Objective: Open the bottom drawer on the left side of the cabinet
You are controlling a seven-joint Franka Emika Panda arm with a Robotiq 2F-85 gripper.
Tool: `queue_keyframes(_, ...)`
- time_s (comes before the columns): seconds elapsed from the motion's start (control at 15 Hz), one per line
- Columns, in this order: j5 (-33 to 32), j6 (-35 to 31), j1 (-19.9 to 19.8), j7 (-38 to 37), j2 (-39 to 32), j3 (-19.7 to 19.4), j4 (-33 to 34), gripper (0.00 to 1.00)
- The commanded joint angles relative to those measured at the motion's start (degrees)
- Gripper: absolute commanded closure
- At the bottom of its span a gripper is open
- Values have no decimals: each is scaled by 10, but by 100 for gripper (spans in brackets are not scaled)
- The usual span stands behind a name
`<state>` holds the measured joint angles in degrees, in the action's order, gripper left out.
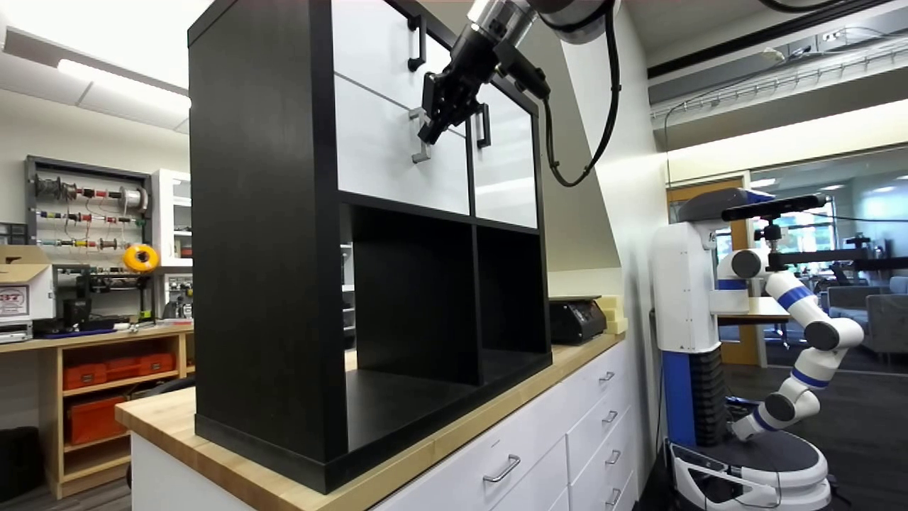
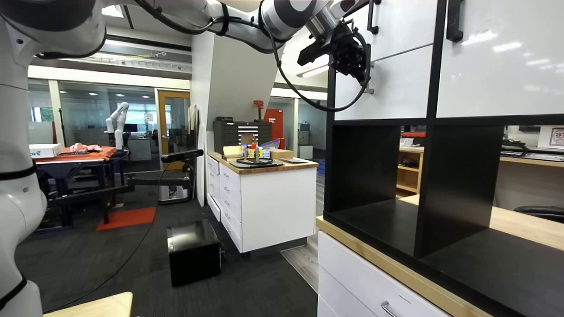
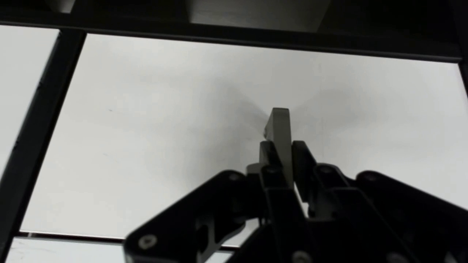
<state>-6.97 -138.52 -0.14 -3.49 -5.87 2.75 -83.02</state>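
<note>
Wrist view: clamped, with both jaws of the gripper [image 3: 281, 144] on the gray handle [image 3: 282, 124] of the bottom drawer [image 3: 164, 128]. In both exterior views, for this drawer: seated closed in the left column of the cabinet [image 1: 262, 241], directly above the cabinet's open-fronted black cubby [image 1: 404, 404].

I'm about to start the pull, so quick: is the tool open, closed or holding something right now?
Tool: closed, holding the grey handle of the bottom drawer.
</note>
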Motion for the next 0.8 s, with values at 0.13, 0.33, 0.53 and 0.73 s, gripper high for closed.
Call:
queue_keyframes(0.13,0,5,4,10,25,5,-16,95)
queue_keyframes(0.33,5,5,5,7,49,6,-47,95)
queue_keyframes(0.53,2,4,7,2,84,7,-88,95)
queue_keyframes(0.73,0,1,8,1,132,8,-142,95)
